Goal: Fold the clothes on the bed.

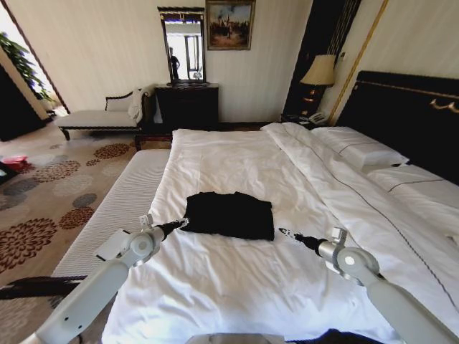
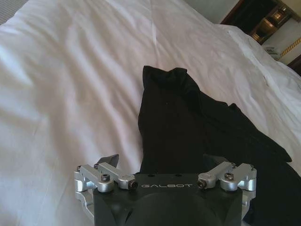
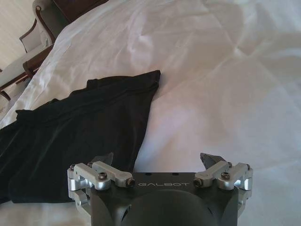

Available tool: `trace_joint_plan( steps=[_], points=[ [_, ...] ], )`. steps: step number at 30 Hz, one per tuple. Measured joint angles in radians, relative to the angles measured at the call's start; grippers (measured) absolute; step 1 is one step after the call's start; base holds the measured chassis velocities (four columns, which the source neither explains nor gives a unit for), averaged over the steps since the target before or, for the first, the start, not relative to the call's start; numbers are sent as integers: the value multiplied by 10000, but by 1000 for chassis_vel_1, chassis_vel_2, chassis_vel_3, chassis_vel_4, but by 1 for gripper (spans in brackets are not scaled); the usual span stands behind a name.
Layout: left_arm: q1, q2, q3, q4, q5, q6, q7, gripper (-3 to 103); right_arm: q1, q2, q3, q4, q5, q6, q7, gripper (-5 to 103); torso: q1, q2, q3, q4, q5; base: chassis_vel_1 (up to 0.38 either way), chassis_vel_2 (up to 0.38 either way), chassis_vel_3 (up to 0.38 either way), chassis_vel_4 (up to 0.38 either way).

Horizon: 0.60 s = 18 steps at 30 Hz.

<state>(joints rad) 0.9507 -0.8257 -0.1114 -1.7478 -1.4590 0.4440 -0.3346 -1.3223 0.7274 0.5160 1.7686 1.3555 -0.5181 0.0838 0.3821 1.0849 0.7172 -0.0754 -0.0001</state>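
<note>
**Black T-shirt flanked by both grippers on the white bed**

While the black T-shirt [image 1: 229, 214] lies folded into a rough rectangle near the middle of the bed [image 1: 237, 287], it is flanked by both arms of the robot. The garment rests flat on the white duvet [image 1: 222, 165], its lettering hidden from sight. The left gripper [image 1: 179, 224] is held low at the shirt's left edge — just beside the fabric, perhaps touching it; contact cannot be told from the head view. In the left wrist view its jaws are seen spread apart, with the dark cloth [image 2: 188, 136] lying between and ahead of them. The right gripper [image 1: 285, 232] is held just off the shirt's right edge, a strip of white duvet being visible between its tip and the cloth. Its jaws, too, are spread wide in the right wrist view — nothing is held between them, and the shirt [image 3: 84, 127] is seen lying to one side. White pillows [image 1: 362, 152] are stacked against the dark headboard [image 1: 409, 115] at the far right.
</note>
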Motion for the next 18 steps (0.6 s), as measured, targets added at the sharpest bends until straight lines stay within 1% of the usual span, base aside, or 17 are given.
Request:
trace_joint_plan(
  steps=[5,8,12,18],
  points=[
    [238,38,-69,4,-246,185,-28,100,-29,-9,38,-101,-183,24,-25,100,1,0,1,4,1,0,0,0,0],
    [252,-67,-81,64,-357,239,-26,100,-34,-23,47,-124,-218,35,-37,100,1,0,1,3,3,0,0,0,0],
    [32,-432,80,274,-399,307,0,100,-7,-41,46,-130,-270,48,-33,100,0,0,0,2,1,0,0,0,0],
    [-127,-705,269,498,-292,319,-9,100,6,-68,42,-179,-285,72,-23,100,0,0,1,2,3,0,0,0,0]
  ],
)
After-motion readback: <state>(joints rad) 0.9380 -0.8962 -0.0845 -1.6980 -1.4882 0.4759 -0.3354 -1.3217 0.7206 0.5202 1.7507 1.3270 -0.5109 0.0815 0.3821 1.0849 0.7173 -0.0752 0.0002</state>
